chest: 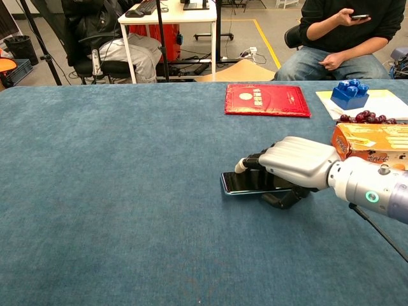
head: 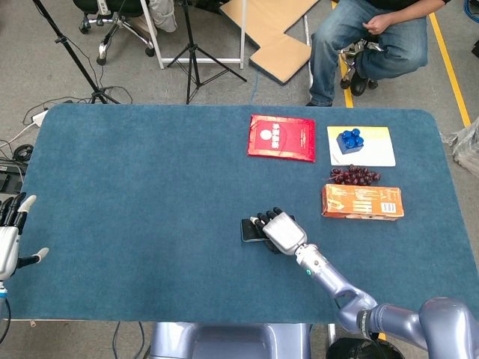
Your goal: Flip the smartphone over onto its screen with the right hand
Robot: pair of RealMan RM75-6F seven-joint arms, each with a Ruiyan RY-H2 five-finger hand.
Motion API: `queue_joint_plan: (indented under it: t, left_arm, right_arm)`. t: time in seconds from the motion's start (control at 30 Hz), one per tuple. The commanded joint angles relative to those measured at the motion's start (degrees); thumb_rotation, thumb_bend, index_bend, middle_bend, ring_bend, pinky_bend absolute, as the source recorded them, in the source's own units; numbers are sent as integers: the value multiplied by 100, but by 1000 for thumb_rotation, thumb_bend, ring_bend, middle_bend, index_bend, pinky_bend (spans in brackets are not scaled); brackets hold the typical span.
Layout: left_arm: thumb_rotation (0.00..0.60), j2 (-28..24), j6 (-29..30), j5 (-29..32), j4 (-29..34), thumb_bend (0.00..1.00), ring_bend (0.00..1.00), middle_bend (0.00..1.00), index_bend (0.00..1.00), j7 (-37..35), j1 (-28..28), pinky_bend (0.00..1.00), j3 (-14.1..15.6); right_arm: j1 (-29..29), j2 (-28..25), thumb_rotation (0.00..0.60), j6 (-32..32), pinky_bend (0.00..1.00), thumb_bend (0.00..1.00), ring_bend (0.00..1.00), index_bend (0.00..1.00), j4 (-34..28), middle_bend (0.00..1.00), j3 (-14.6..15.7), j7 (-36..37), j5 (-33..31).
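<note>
Writing is scarce on this table and none of it reads cleanly: the red booklet (head: pixel 281 137) carries a gold round emblem with small gold characters beside it, too small to make out, and the orange box (head: pixel 363 202) shows pale print and a barcode-like panel that stay illegible in both views.

The right hand (chest: pixel 290 167) lies over the smartphone (chest: pixel 245 183) near the middle of the blue table (head: pixel 150 194). Its fingers (chest: pixel 250 162) are held close together and curl over the far edge of the phone, while the thumb sits under the near side, so the phone is gripped between them. In the chest view the phone is tilted, its near long edge raised off the cloth and its dark glossy face turned upward and away from the camera. In the head view only its left end (head: pixel 248 230) shows beyond the hand.

The left hand (head: pixel 10 239) hangs at the table's left edge, well apart from everything, fingers spread and holding nothing.

Behind and to the right of the phone sit a white board (head: pixel 374 153) with a blue toy brick (head: pixel 349 140) on it, and a bunch of dark grapes (head: pixel 355 176) between the board and the orange box. A seated person (chest: pixel 341 38) beyond the table holds a phone of their own.
</note>
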State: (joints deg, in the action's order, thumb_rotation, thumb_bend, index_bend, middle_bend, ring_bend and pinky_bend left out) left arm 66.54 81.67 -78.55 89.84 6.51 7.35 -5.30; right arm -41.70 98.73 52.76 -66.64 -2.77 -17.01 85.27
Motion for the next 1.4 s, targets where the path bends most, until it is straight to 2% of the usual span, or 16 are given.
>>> queue_joint_plan:
  t: [0.03, 0.2, 0.3, 0.4, 0.53, 0.7, 0.8, 0.9, 1.03, 1.1, 1.13, 1.2, 1.27, 1.33, 1.4]
  left_arm:
    - [600, -5, -3, -4, 9, 0, 0, 0, 0, 9, 0, 0, 7]
    - [600, -10, -8, -5, 31, 0, 0, 0, 0, 26, 2, 0, 14]
    - [600, -18, -4, -17, 56, 0, 0, 0, 0, 45, 2, 0, 23]
    - [600, -21, -9, -20, 71, 0, 0, 0, 0, 58, 4, 0, 30]
    - [600, -27, -20, -28, 90, 0, 0, 0, 0, 68, 12, 0, 37]
    - [600, -29, -37, -11, 80, 0, 0, 0, 0, 63, 20, 0, 31]
    - [600, -27, -53, 8, 67, 0, 0, 0, 0, 54, 27, 0, 26]
    - [600, -26, -82, 35, 53, 0, 0, 0, 0, 40, 35, 0, 21]
    - [600, -43, -89, 43, 32, 0, 0, 0, 0, -29, 34, 0, 15]
    - [600, -53, -83, 29, 28, 0, 0, 0, 0, -70, 27, 0, 20]
    - [600, -59, -74, 17, 31, 0, 0, 0, 0, -86, 24, 0, 22]
    - [600, -74, -37, -28, 50, 0, 0, 0, 0, -127, 12, 0, 30]
    - [600, -98, 39, -133, 78, 0, 0, 0, 0, -175, -13, 0, 61]
    - [600, -113, 96, -213, 103, 0, 0, 0, 0, -201, -33, 0, 86]
    - [600, -128, 171, -312, 125, 0, 0, 0, 0, -214, -55, 0, 114]
  right_arm:
    - [83, -120, 600, 221, 324, 699, 333, 343, -231, 397, 149, 472, 230]
    - [161, -285, 600, 329, 353, 749, 375, 367, -626, 432, 183, 1121, 272]
    - [168, -443, 600, 290, 357, 749, 380, 379, -954, 434, 107, 1501, 170]
    - [128, -496, 600, 123, 356, 748, 381, 379, -1042, 434, -32, 1541, -75]
    - [38, -379, 600, -153, 357, 747, 380, 379, -789, 434, -269, 1341, -534]
    - [-144, -12, 600, -297, 356, 747, 370, 380, -81, 423, -608, 1000, -972]
    - [-258, 203, 600, -318, 308, 741, 315, 377, 319, 372, -758, 769, -1141]
    - [-314, 293, 600, -180, 245, 733, 250, 354, 427, 316, -893, 787, -1146]
    - [-245, 186, 600, 490, 167, 704, 181, 312, 281, 245, -907, 1090, -664]
    - [-192, 57, 600, 825, 128, 650, 148, 287, 180, 217, -879, 1176, -407]
    - [-155, -17, 600, 992, 94, 574, 122, 266, 109, 197, -866, 1219, -293]
    - [-35, -222, 600, 1354, 32, 368, 72, 229, -99, 159, -832, 1312, -80]
    - [182, -592, 600, 1745, 0, 107, 16, 172, -480, 97, -747, 1317, 115]
    - [384, -871, 600, 2046, 0, 8, 0, 126, -743, 43, -702, 1081, 185]
    - [624, -1172, 600, 2268, 0, 0, 0, 98, -1084, 10, -626, 853, 178]
